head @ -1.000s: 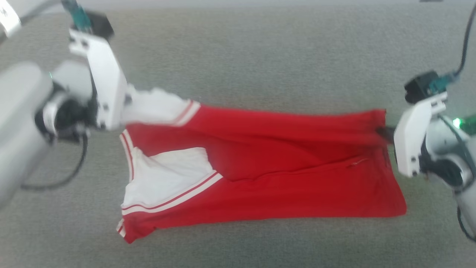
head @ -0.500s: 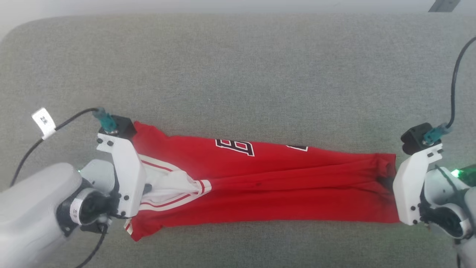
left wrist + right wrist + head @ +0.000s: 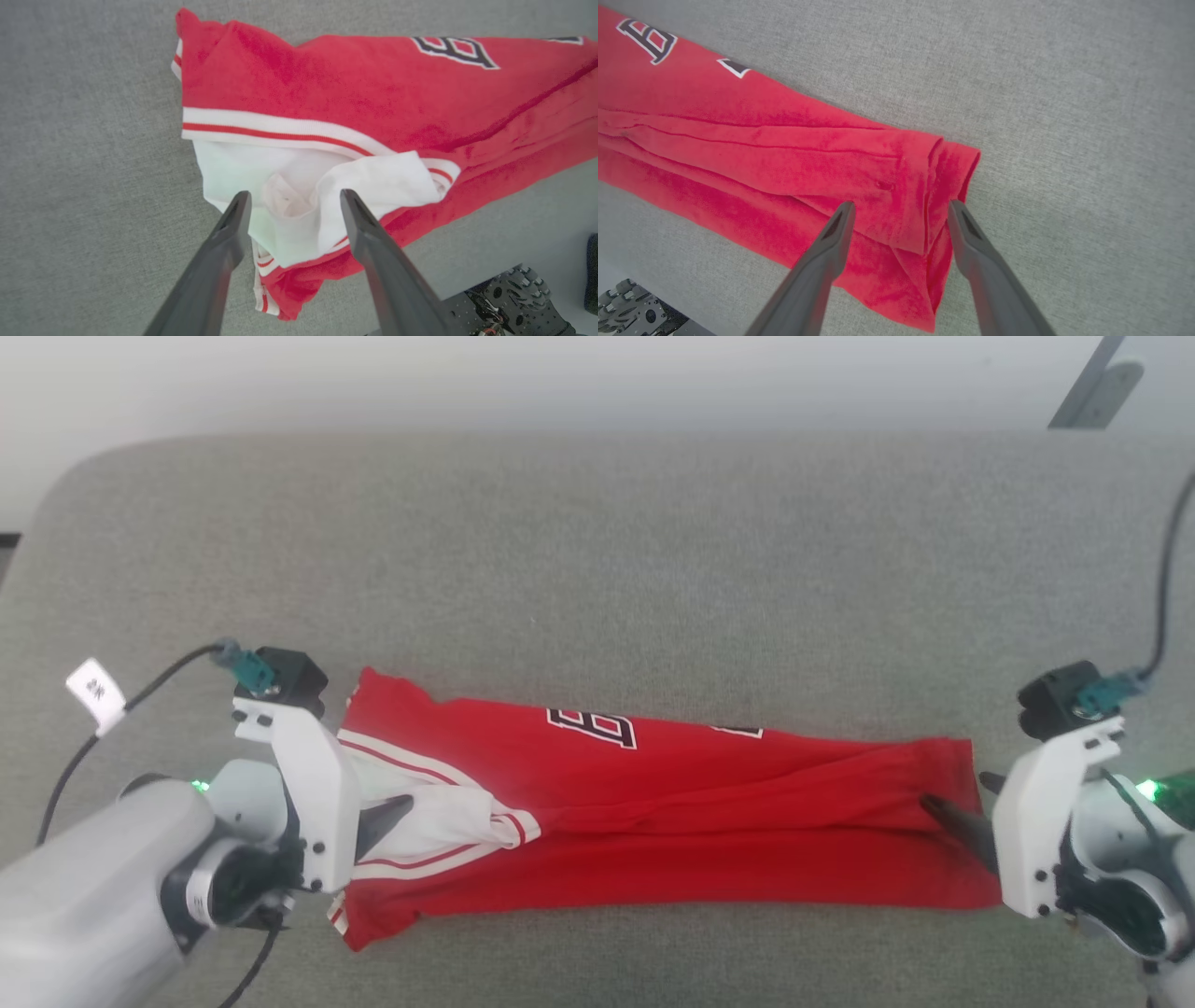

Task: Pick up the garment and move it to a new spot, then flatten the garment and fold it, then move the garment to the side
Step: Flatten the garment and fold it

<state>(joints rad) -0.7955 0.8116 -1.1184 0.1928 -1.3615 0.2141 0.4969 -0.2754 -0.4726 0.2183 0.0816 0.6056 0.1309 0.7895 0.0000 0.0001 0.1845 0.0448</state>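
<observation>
The garment lies on the grey padded surface as a long red strip, folded lengthwise, with part of the dark lettering showing along its far edge. Its white sleeve with striped trim is bunched at the left end. My left gripper is open, its fingers straddling that white sleeve. At the right end my right gripper is open too, its fingers on either side of the folded red hem. The garment rests slack, held by neither gripper.
The grey surface stretches wide behind the garment to a rounded far edge. A dark metal leg stands beyond the back right. A tagged cable trails from my left wrist. The robot's base shows below the near edge.
Both grippers carried the stretched garment down onto the surface and have opened, letting go of its ends. The head view has also shifted.
</observation>
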